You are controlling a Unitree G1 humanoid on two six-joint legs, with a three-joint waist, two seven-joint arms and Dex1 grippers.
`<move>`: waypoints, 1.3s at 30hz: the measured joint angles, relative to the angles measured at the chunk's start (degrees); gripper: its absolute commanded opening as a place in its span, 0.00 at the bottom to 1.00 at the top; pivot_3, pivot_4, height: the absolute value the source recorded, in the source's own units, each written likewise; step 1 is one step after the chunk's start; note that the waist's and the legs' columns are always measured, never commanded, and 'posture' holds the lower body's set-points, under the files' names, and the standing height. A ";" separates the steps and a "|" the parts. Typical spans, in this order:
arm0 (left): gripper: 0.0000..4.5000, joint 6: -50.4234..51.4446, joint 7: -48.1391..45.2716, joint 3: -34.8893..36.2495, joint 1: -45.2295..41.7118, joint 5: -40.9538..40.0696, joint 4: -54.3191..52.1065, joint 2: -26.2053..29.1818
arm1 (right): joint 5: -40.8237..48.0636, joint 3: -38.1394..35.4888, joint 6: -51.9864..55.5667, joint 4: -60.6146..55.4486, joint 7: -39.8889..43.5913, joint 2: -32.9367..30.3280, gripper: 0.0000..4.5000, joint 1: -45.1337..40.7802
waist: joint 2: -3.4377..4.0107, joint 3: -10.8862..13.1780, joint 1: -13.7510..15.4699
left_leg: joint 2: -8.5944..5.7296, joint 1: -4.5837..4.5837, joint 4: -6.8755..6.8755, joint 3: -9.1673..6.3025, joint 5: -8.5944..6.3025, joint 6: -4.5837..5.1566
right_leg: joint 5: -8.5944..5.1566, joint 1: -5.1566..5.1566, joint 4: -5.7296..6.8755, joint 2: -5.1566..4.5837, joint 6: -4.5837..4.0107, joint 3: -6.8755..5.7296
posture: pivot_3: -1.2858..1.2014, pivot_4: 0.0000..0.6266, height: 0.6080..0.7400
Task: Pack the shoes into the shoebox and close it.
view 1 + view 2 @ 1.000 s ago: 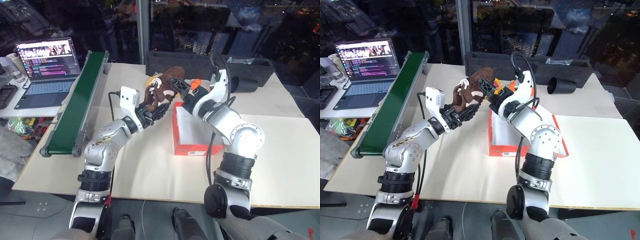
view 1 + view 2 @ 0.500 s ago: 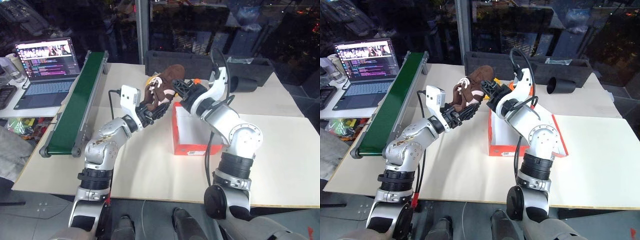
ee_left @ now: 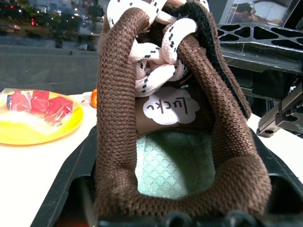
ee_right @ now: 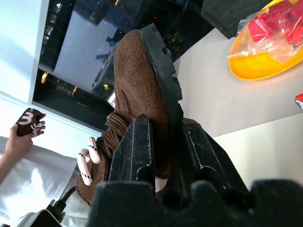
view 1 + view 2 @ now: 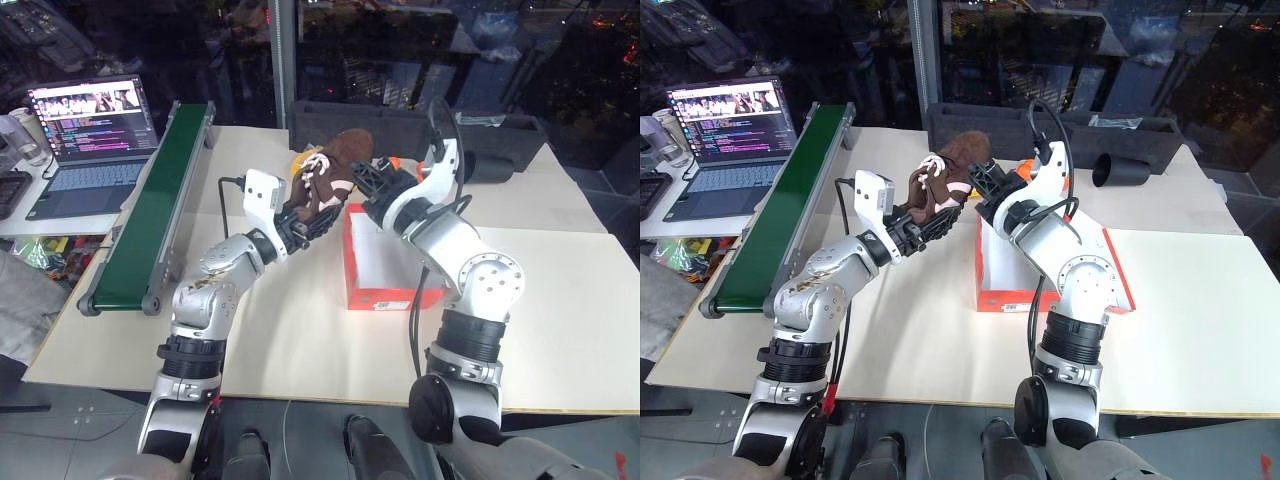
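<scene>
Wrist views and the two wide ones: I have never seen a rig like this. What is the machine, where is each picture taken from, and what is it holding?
It is a humanoid robot with two arms, each ending in black two-fingered jaws. The two wide pictures come from cameras in its head, looking down over the arms onto a pale table. The two close-ups come from cameras on the wrists, looking along the jaws. Both arms meet at one brown boot with white laces, raised above the table near the open red shoebox. The right arm's jaws are clamped on the boot's sole edge; the left arm reaches its open ankle end. Also on the table are a green conveyor, a long black tray and a yellow plate. A laptop stands off to the left.
</scene>
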 measured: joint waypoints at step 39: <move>0.99 -20.32 -18.31 -13.26 12.47 16.71 0.29 15.28 | -23.92 17.15 27.35 17.75 33.35 -40.18 0.07 -4.14 | 0.62 0.38 1.62 | -0.05 -0.14 0.03 0.01 0.01 0.02 | -0.09 -0.09 -0.07 -0.07 -0.08 0.00 | 0.52 0.24 1.00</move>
